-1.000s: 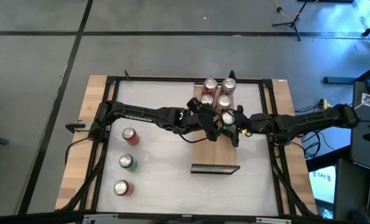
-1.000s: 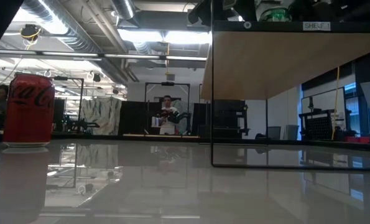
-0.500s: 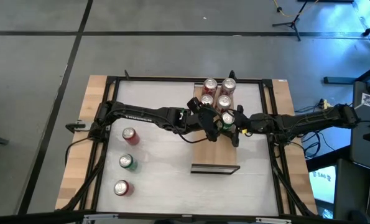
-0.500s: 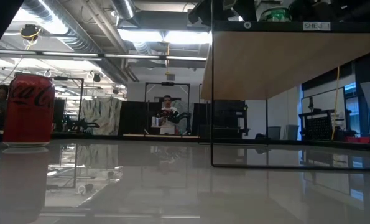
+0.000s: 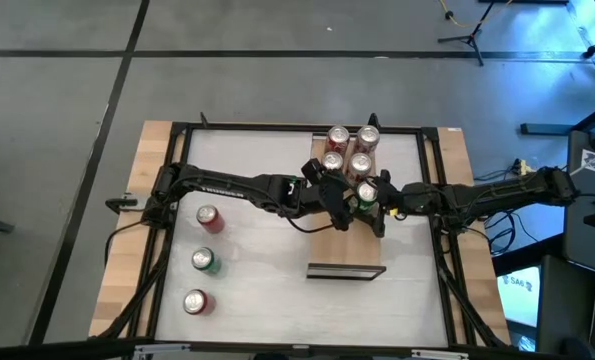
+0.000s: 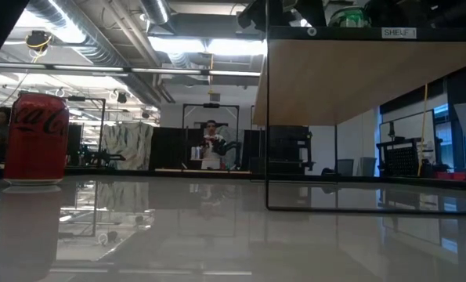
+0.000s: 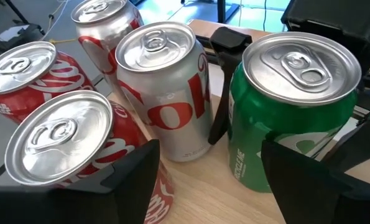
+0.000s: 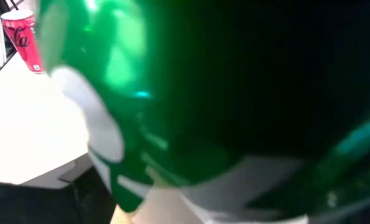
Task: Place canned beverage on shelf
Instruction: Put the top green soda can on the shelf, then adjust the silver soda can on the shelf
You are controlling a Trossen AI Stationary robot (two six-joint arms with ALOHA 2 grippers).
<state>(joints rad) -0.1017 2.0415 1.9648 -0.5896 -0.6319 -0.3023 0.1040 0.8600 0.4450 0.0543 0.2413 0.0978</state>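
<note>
The green can [image 8: 234, 93] sat so close in the right wrist view that it was a blurry mass filling nearly the whole picture, so no label was readable. In the low view only a sliver of it showed above the shelf [image 6: 358, 78], with both arms cut off at the top edge. From above, the arms covered much of the shelf [image 5: 342, 245]. The red can [image 7: 13, 68] was clear of the picture's edge.

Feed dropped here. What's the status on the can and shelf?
Right gripper around green can, just loosened. Can upright on shelf. Left gripper open beside it. Four cans crowd behind.
</note>
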